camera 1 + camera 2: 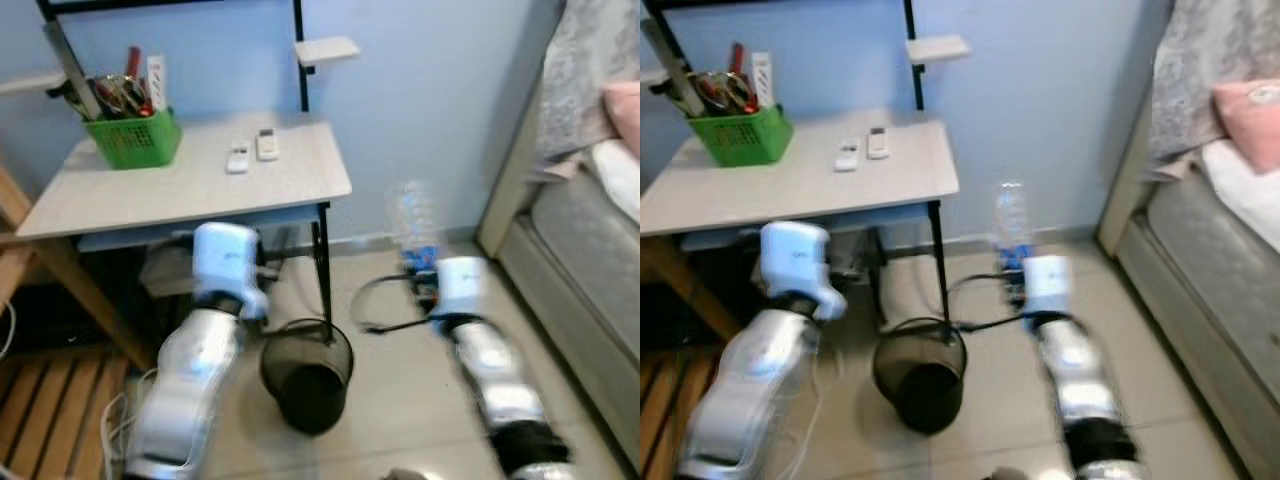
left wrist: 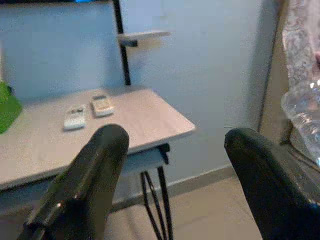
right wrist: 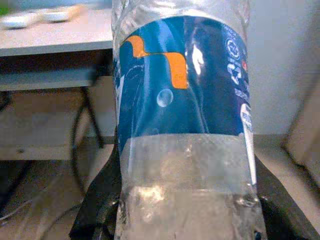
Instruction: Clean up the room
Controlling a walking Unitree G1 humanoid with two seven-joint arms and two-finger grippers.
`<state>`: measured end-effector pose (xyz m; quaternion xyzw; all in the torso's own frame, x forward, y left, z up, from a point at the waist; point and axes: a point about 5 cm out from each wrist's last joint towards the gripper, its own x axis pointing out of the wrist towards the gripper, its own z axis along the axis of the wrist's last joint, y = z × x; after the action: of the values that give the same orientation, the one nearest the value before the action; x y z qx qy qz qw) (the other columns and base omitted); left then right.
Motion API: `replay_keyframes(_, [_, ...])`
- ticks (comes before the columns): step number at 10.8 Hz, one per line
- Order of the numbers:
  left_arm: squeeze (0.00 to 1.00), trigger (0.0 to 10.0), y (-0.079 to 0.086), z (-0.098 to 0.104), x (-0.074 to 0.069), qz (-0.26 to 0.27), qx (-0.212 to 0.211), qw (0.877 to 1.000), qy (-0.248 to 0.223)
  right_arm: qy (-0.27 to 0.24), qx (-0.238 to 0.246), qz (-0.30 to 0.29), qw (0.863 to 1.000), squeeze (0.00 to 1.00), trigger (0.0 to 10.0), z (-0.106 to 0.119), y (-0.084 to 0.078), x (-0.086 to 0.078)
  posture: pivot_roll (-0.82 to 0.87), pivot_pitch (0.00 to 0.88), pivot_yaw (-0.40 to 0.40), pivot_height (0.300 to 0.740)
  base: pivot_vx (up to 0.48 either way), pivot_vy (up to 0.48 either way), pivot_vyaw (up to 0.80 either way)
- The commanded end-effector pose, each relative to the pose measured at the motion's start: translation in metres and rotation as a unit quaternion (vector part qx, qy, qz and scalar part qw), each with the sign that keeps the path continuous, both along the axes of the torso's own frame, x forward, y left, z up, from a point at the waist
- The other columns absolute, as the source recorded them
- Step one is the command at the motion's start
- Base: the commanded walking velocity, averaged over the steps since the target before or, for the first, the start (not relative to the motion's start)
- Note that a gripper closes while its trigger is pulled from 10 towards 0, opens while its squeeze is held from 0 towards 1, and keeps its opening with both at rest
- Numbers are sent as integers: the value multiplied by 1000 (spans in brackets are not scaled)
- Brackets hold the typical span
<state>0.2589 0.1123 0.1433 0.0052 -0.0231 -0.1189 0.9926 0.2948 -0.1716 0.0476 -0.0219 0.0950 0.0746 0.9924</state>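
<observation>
A clear plastic bottle with a blue and orange label stands upright between the black fingers of my right gripper, which is shut on it. In the eye views the bottle is held above the floor, right of the table and close to the blue wall. A black mesh waste bin stands on the floor by the table leg, between my two arms. My left gripper is open and holds nothing, raised in front of the table's right end.
The white table carries two remote controls and a green basket of tools. A black cable loops in the air from my right gripper to its arm. A bed runs along the right. Wooden slats lie at lower left.
</observation>
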Motion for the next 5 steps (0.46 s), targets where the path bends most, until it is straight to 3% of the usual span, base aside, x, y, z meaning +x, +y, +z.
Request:
replay_keyframes(1, [0,10000,9,-4,2,13,13,1000,6,-18,9,15,1000,0,10000,7,12,5,-62,0,59,731,307,-368,0])
replay_keyframes(4, [0,10000,8,-9,3,10,22,1000,9,-20,8,18,1000,0,10000,9,13,9,-63,0,64,731,310,-364,0])
replay_keyframes(5, [0,10000,7,-9,4,4,24,1000,9,-22,3,19,1000,0,10000,10,14,10,-61,0,63,731,292,-379,800])
